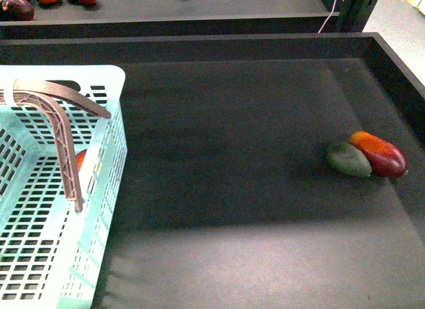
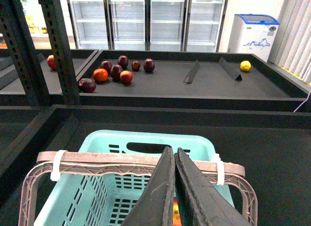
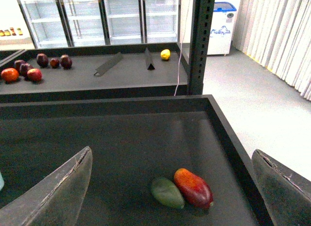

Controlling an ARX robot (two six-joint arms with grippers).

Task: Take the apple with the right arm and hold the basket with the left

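- Nearest the left wrist camera: left gripper [image 2: 174,163], fingers pressed together, poised at the middle of the grey-brown handle [image 2: 121,160] of the basket [image 2: 102,138]; cannot tell whether the handle bar is pinched between the tips or merely lies behind them.
- Right gripper [image 3: 170,187]: fingers spread wide, nothing between them, hovering above the dark tray [image 1: 232,156]; below it, dark green fruit [image 3: 167,192] touching red-orange mango [image 3: 193,188], near the tray's right wall.
- Apple [image 1: 80,159]: inside the basket, mostly hidden; only a red-orange sliver visible beside the handle arm in the front view, and another low between the left fingers in the left wrist view.
- Step judged: apple already in the basket, basket at the tray's left end; the hold on the handle apparently the stage in hand.
- Next move calls for a confirmed grip on the handle bar, with no swing of the basket.
- Cut off: basket's left and near parts, out of frame in front view; neither arm visible there.
- Background shelf [image 2: 204,82] with assorted fruit: red and dark-red apples or plums, an orange-red fruit, a yellow lemon.
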